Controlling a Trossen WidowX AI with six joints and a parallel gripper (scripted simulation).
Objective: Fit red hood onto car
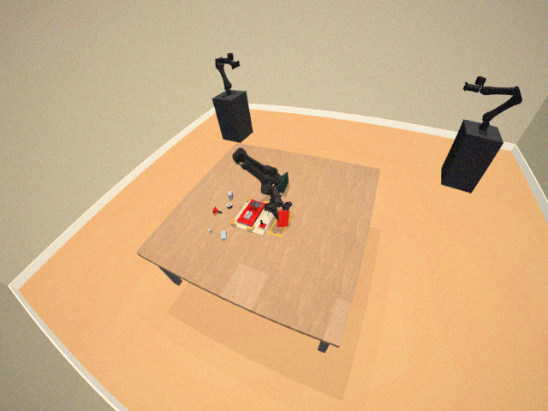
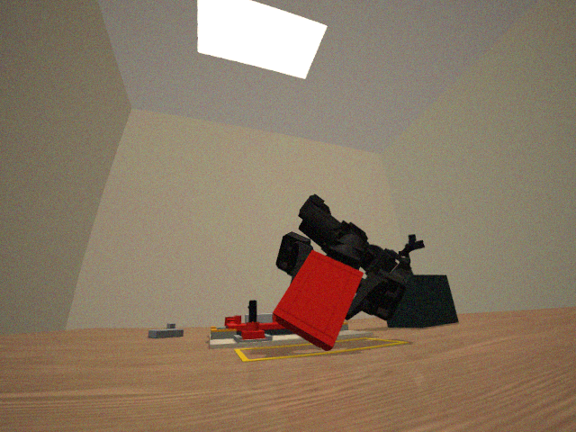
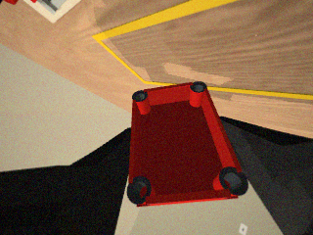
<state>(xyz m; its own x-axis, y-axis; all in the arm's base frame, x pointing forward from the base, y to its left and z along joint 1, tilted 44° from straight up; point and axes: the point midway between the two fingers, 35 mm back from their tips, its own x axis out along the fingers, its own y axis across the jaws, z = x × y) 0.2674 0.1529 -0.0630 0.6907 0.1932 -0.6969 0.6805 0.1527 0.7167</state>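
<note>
The red hood [image 1: 282,217] [image 2: 320,300] [image 3: 171,142] is in the air, steeply tilted. Its flat roof faces the exterior view. Its hollow underside with the four dark-rimmed corner bosses faces the wrist camera. My gripper [image 2: 326,287] [image 3: 174,126] is shut on the hood, one finger at each long side. It holds the hood over the yellow outline [image 1: 275,234] [image 2: 240,355] [image 3: 161,18], beside the jig [image 1: 267,219] [image 2: 223,343]. The red chassis [image 1: 242,219] [image 2: 272,325] sits in the jig with the grey engine block [image 1: 248,215] on its deck. The pegs are too small to tell.
A small red part with a black post [image 1: 262,225] [image 2: 252,333] stands on the jig board near the hood. A red cone-shaped part [image 1: 215,210], a wheel [image 1: 229,205] and grey blocks [image 1: 223,235] [image 1: 229,193] lie beyond the chassis. A dark box [image 1: 283,181] [image 2: 423,300] stands behind the arm.
</note>
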